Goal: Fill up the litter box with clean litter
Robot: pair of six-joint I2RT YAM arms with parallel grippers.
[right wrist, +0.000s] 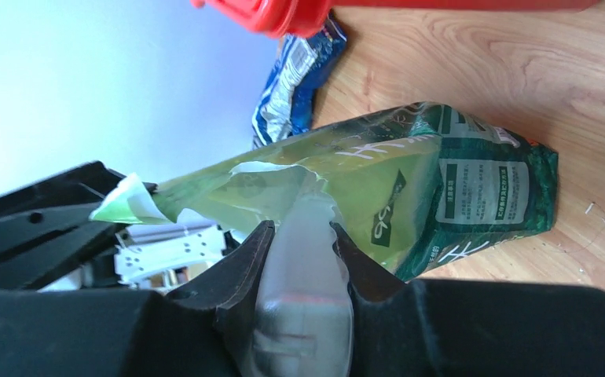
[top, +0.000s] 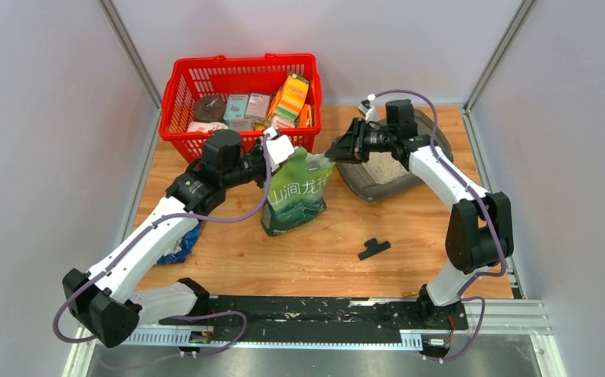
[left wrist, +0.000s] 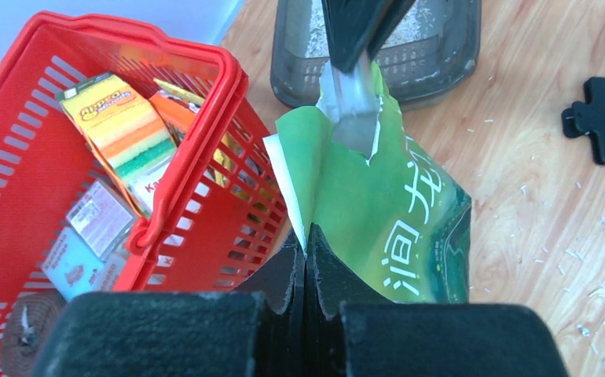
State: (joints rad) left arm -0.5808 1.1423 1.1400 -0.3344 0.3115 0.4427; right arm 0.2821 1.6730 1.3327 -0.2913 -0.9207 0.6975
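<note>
The litter box (top: 378, 187) sat toward the far right corner of the table (top: 323, 271), askew to its edges. One rounded end pointed at the green pouch (top: 295, 196), and its long axis seemed to run from there toward the far right, though the right arm hid much of it. Clean litter (top: 387, 167) lay in a pale patch inside it, and stray grains dotted the wood.

The pouch stood upright at mid-table with its printed face toward the near edge. It bore large white Chinese characters, 山涧龙 among them; the small panel text on its back was too fine to read.

The left gripper (top: 276, 149) had its fingers pressed together on the left corner of the pouch's torn top. The right gripper (top: 332, 154) held a translucent scoop dipped into the opening.

A red basket (top: 175, 94) of packets stood at the far left, its labels illegible.
</note>
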